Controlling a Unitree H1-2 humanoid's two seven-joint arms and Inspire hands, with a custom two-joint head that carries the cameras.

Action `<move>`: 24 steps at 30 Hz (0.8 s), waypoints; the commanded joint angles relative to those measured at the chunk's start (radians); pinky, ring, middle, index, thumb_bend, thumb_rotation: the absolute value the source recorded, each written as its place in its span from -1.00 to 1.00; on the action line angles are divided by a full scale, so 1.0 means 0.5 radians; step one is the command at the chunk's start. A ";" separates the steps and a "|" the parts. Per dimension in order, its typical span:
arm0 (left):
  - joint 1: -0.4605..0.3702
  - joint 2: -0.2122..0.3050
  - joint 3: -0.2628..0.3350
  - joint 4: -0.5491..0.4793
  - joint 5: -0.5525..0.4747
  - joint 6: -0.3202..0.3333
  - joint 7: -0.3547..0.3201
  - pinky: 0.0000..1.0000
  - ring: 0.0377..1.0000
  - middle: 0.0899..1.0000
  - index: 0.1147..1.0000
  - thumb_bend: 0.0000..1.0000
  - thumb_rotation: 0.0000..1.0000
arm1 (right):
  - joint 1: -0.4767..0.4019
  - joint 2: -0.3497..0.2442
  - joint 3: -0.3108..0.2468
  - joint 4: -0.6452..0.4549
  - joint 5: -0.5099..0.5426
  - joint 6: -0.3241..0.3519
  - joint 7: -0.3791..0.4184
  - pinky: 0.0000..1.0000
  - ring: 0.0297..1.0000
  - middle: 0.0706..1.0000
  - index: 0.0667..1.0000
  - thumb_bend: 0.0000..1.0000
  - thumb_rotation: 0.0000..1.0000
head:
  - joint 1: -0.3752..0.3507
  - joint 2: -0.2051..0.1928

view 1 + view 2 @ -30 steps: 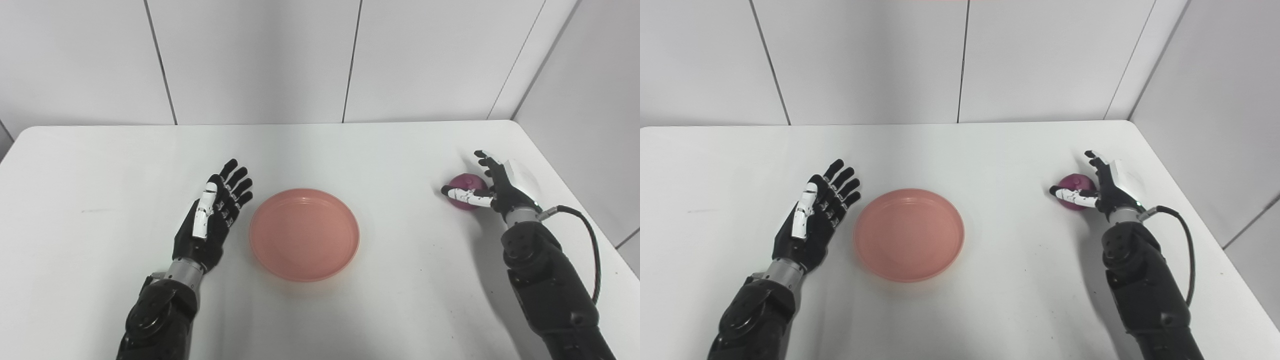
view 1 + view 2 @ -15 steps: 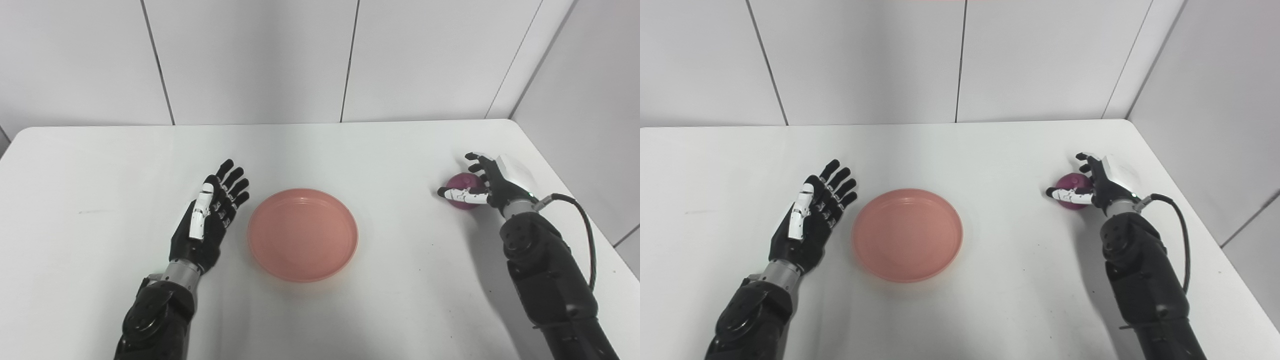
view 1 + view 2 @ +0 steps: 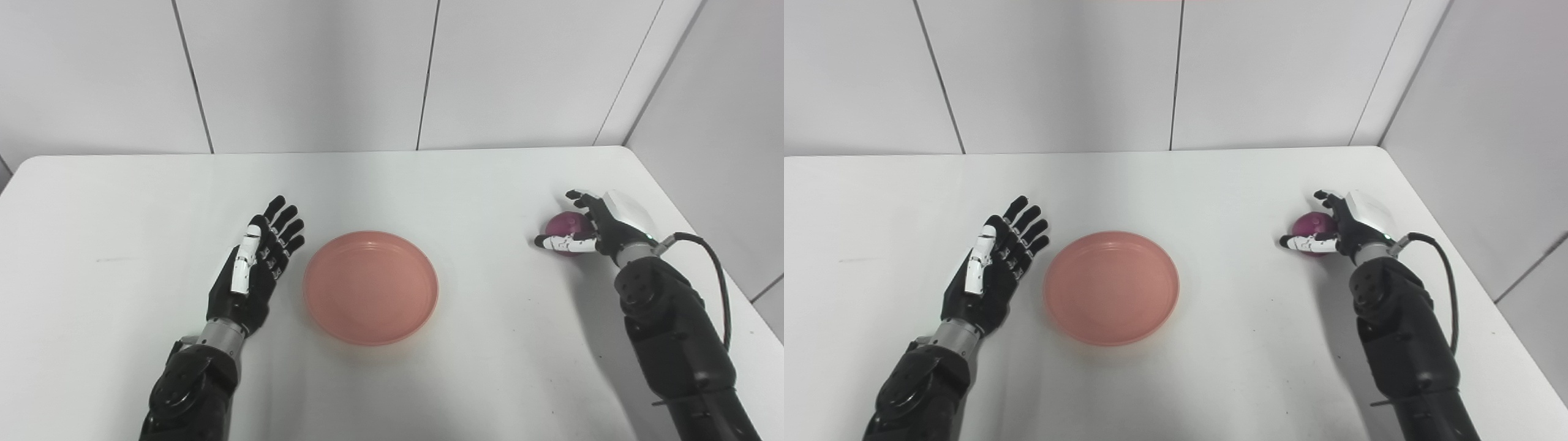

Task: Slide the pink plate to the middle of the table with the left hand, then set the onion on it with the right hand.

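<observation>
My right hand (image 3: 597, 229) curls around the onion (image 3: 566, 225), grip unconfirmed; the pink plate (image 3: 370, 286) lies to its left, beside my open left hand (image 3: 257, 272).

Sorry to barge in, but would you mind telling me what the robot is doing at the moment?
The pink plate sits near the middle of the white table, empty. The left hand lies open beside it, not touching. The right hand is wrapped around the purple onion near the table's right edge, thumb in front and fingers over the top; the onion appears not yet lifted.
</observation>
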 commanded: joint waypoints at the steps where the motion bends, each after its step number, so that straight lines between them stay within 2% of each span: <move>1: 0.049 0.006 -0.003 0.044 0.017 0.079 0.027 0.89 0.89 0.90 0.86 -0.17 1.00 | -0.010 0.005 -0.018 -0.023 -0.006 0.014 0.060 0.38 0.61 0.70 0.74 1.00 -0.19 | 0.000 0.001; 7: 0.052 0.006 -0.007 0.035 0.033 0.087 0.043 0.88 0.88 0.89 0.85 -0.16 1.00 | -0.001 0.012 -0.060 -0.064 -0.013 0.014 0.132 0.30 0.55 0.64 0.69 0.98 -0.28 | 0.002 -0.002; 12: 0.053 0.010 -0.007 0.037 0.017 0.082 0.026 0.90 0.89 0.90 0.86 -0.17 1.00 | 0.015 -0.003 -0.049 -0.108 -0.042 0.014 0.159 0.11 0.36 0.47 0.59 0.99 -0.41 | -0.002 -0.001; 15: 0.054 0.008 -0.007 0.030 0.017 0.089 0.030 0.90 0.88 0.90 0.86 -0.17 1.00 | 0.025 -0.023 -0.022 -0.128 -0.058 0.014 0.164 0.16 0.38 0.46 0.51 0.94 -0.53 | -0.002 0.002; 18: 0.055 0.008 -0.006 0.030 0.002 0.092 0.017 0.91 0.89 0.91 0.87 -0.16 1.00 | 0.047 -0.046 0.013 -0.133 -0.020 -0.009 0.083 0.11 0.28 0.35 0.36 0.91 -0.61 | -0.002 0.002; 21: 0.056 0.009 -0.006 0.027 -0.004 0.096 0.013 0.92 0.90 0.92 0.88 -0.17 1.00 | 0.060 -0.054 0.034 -0.111 0.011 -0.049 -0.026 -0.04 0.11 0.18 0.18 0.88 -0.74 | -0.007 0.003; 24: 0.059 0.010 -0.007 0.022 0.003 0.101 0.021 0.92 0.90 0.92 0.88 -0.17 1.00 | 0.064 -0.056 0.043 -0.084 0.060 -0.076 -0.116 -0.13 0.03 0.10 0.10 0.84 -0.83 | -0.011 0.005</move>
